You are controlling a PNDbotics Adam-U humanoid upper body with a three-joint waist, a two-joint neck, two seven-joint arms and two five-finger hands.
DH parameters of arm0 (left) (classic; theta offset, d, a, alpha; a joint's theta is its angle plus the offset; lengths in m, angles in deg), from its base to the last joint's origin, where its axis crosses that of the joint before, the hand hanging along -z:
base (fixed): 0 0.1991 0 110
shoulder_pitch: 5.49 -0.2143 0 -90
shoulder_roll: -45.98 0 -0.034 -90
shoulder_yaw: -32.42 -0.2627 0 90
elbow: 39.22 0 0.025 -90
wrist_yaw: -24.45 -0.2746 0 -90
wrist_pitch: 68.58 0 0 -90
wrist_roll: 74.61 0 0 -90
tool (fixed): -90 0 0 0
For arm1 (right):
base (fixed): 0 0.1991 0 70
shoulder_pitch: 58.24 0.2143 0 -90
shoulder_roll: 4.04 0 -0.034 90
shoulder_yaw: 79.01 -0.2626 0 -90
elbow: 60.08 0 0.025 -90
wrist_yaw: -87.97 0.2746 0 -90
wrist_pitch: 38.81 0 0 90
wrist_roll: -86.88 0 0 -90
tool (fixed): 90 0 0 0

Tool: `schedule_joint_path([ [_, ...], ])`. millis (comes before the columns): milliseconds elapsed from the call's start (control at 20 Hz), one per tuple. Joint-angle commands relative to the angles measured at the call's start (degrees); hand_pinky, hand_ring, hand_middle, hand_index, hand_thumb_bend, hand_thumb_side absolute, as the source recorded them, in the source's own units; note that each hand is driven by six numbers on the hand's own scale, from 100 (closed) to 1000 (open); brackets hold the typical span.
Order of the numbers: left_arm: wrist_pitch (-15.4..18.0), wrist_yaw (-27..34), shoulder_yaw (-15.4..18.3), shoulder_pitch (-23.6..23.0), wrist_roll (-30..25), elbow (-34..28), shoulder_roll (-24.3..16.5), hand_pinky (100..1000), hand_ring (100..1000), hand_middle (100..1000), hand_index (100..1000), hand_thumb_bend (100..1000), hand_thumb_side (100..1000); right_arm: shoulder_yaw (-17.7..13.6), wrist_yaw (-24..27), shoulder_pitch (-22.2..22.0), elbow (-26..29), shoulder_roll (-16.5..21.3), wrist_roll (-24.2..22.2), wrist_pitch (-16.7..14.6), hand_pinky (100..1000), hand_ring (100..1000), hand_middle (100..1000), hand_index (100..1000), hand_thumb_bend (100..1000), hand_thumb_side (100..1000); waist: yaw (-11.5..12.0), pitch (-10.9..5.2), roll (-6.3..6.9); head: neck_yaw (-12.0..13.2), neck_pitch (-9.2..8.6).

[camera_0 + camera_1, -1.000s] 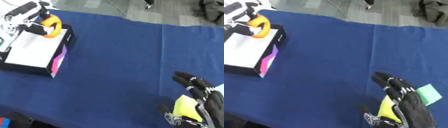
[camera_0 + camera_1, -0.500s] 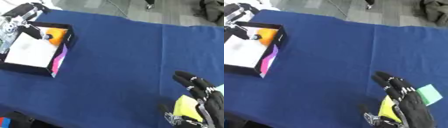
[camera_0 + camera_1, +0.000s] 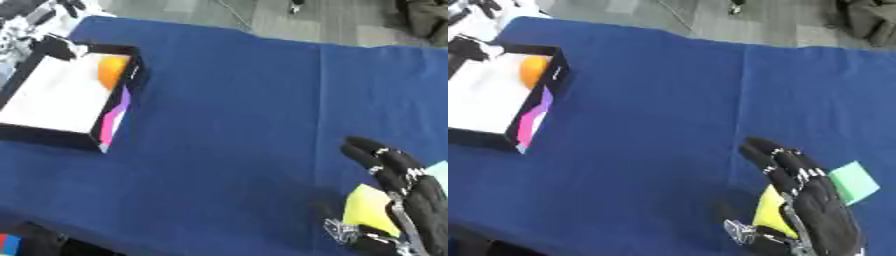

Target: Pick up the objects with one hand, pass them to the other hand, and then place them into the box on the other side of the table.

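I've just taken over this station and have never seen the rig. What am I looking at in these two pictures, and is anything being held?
Both pictures come from one stereo camera in the robot's head, looking down at a table with a blue cloth; they show nearly the same scene. The black shape at lower right is the robot's right hand, fingers straight and open, resting over a yellow object without gripping it. A green piece lies beside it on the cloth. At upper left is the box, black-walled with a white floor, and an orange object sits inside against its far right wall. The left hand shows only partly at the top left corner, above the box; I cannot tell how its fingers stand. Nothing is visibly held.
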Motion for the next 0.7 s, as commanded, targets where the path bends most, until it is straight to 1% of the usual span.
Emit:
schedule_joint_path([
  [50, 1.66, 2.96, 1.10, 1.43, 0.86, -5.19, -1.25, 880, 1000, 619, 802, 100, 461, -2.63, 0.41, 0.29, 0.59, 2.72, 0.64, 0.71, 694, 731, 811, 859, 460, 330, -0.02, -1.86, 0.36, -3.71, 0.99],
  [100, 1.92, 3.89, 0.96, 1.29, 0.88, -6.70, -1.50, 883, 1000, 626, 808, 100, 509, -3.36, 0.85, 0.27, 0.59, 3.12, 0.68, 1.05, 696, 735, 813, 860, 464, 319, -0.08, -1.99, 0.40, -4.58, 1.13],
  [200, 3.06, 5.61, 0.44, 1.02, 1.33, -9.48, -2.02, 890, 1000, 642, 824, 100, 532, -5.39, 2.17, 0.12, 0.59, 4.15, 0.67, 2.08, 697, 736, 812, 858, 467, 311, -0.24, -2.31, 0.46, -6.26, 1.40],
  [300, 4.64, 7.33, -0.19, 0.30, 1.62, -12.29, -2.66, 898, 1000, 655, 839, 100, 546, -7.69, 3.80, -0.43, 0.59, 5.51, 0.35, 2.91, 700, 739, 814, 858, 471, 306, -0.44, -2.63, 0.48, -7.35, 1.64],
  [450, 7.03, 9.84, -1.21, -1.35, 2.53, -16.36, -3.62, 918, 1000, 667, 837, 100, 573, -10.54, 6.27, -2.74, 0.59, 7.24, -1.24, 3.46, 667, 726, 825, 863, 441, 336, -0.84, -2.98, 0.42, -7.71, 1.70],
  [500, 7.87, 10.67, -1.61, -2.18, 3.12, -17.72, -3.97, 929, 1000, 673, 843, 100, 586, -10.96, 7.11, -3.89, 0.59, 7.64, -2.00, 3.43, 654, 726, 839, 872, 419, 365, -1.03, -3.02, 0.36, -7.66, 1.71],
  [550, 8.70, 11.55, -2.10, -3.23, 3.56, -19.15, -4.36, 938, 1000, 676, 848, 100, 602, -11.28, 7.99, -5.20, 0.59, 8.10, -2.84, 3.11, 651, 727, 846, 876, 414, 372, -1.20, -3.06, 0.31, -7.65, 1.76],
  [600, 9.06, 12.39, -2.51, -4.32, 3.73, -20.52, -4.81, 941, 1000, 675, 848, 100, 607, -11.80, 8.83, -6.52, 0.59, 8.70, -3.67, 2.55, 653, 731, 850, 877, 412, 379, -1.37, -3.08, 0.27, -7.59, 1.76],
  [700, 8.23, 14.13, -2.84, -6.19, 3.54, -23.34, -5.72, 946, 1000, 671, 847, 100, 611, -13.53, 10.57, -9.30, 0.59, 10.08, -5.39, 1.01, 655, 736, 858, 883, 406, 390, -1.66, -3.09, 0.19, -7.33, 1.67],
])
